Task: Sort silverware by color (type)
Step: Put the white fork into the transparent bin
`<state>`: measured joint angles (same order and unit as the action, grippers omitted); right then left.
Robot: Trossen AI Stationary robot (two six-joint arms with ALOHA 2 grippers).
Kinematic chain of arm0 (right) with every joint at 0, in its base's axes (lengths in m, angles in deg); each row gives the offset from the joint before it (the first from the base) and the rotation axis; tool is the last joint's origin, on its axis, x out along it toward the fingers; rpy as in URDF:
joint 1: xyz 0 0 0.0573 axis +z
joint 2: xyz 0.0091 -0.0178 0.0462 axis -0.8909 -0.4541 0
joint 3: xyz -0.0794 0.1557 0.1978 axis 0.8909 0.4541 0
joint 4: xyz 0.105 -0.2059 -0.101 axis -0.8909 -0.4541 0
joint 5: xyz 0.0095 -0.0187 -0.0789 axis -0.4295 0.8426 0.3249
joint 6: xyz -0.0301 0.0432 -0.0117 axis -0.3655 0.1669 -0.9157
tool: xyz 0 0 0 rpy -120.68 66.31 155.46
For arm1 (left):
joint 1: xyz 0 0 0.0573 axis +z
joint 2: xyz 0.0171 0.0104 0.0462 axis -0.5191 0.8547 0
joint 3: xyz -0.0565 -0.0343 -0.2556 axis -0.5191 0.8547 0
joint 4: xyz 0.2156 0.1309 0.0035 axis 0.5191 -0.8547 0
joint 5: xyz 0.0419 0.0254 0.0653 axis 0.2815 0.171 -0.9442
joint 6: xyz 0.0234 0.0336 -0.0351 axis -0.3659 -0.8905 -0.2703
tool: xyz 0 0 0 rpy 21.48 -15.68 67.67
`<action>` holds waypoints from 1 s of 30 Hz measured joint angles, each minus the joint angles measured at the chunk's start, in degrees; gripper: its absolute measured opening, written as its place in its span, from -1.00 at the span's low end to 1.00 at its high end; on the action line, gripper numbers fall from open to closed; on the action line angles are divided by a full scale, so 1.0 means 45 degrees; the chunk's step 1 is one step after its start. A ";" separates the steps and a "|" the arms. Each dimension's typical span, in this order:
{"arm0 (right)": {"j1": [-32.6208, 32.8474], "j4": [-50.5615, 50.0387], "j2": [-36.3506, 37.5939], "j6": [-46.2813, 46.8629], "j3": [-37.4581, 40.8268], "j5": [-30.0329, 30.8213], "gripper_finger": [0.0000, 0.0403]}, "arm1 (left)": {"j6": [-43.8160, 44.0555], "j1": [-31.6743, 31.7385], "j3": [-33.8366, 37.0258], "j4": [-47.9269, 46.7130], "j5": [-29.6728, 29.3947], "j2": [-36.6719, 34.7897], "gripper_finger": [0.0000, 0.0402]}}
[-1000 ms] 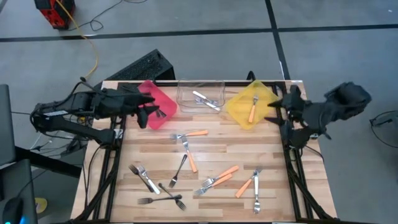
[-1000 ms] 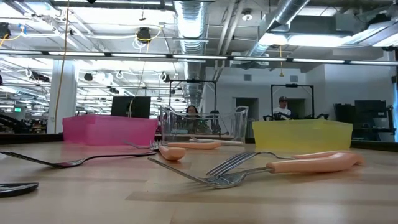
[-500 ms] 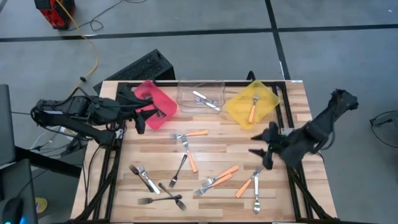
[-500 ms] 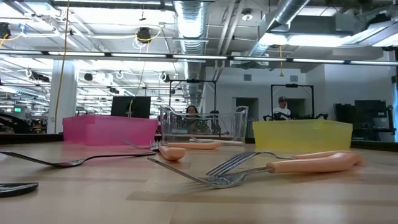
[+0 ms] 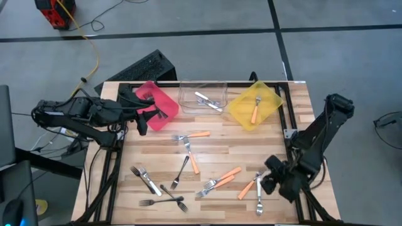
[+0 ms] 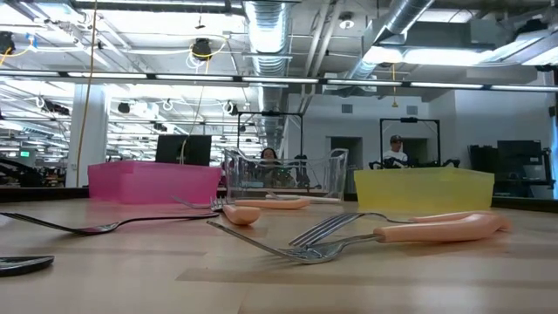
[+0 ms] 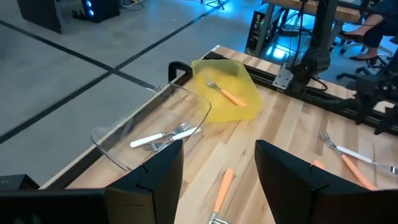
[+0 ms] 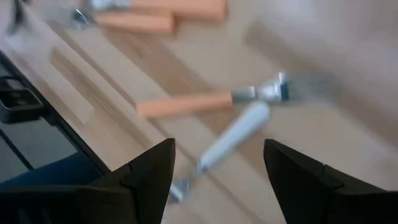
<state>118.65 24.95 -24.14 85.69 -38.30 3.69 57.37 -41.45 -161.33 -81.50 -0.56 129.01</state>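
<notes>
Forks lie flat and scattered on the wooden table: orange-handled ones [image 5: 223,179], a silver fork [image 5: 259,199] and dark forks [image 5: 164,202]. The red bin [image 5: 157,103] holds a dark fork, the clear bin [image 5: 202,97] holds silver forks, and the yellow bin [image 5: 254,105] holds an orange-handled fork. My right gripper [image 5: 265,177] is open and hovers near the table's near right corner. In its wrist view it is over a silver fork [image 8: 230,140] and an orange-handled fork [image 8: 186,104]. My left gripper [image 5: 141,116] is open beside the red bin.
The three bins stand in a row along the far edge. A black box [image 5: 143,68] lies on the floor beyond the table's far left corner. Dark frame rails run along both sides of the table. The low view shows forks [image 6: 305,249] in front of the bins and no gripper.
My right arm has swung from beside the yellow bin toward the near edge. It has come down over the forks at the near right corner, with its gripper still open. My left gripper has drawn back slightly from the red bin. No fork has moved.
</notes>
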 joint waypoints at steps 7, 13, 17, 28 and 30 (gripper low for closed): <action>0.1035 -0.0328 -0.0890 0.3631 -0.0583 -0.0552 0.35 | 0.0368 0.0000 0.0001 -0.0063 0.0000 0.0029 -0.09; 0.0867 -0.0757 -0.1999 0.4176 -0.0716 -0.1653 0.35 | 0.0481 0.0000 0.0000 -0.0060 -0.0382 0.0029 -0.09; 0.0587 -0.0785 -0.2662 0.4150 -0.0716 -0.2002 0.35 | 0.0873 0.0003 0.0000 -0.0060 -0.0650 0.0029 -0.09; 0.0179 -0.0974 -0.2872 0.4149 -0.0711 -0.2045 0.35 | 0.1152 0.0005 0.0000 -0.0066 -0.0656 0.0029 -0.09; 0.0008 -0.1048 -0.2872 0.4135 -0.0681 -0.2036 0.35 | 0.1152 0.0005 0.0000 -0.0104 -0.0656 0.0029 -0.09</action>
<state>118.69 20.23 -37.07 104.30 -41.37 -5.47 62.56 -41.43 -161.33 -81.97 -3.51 129.14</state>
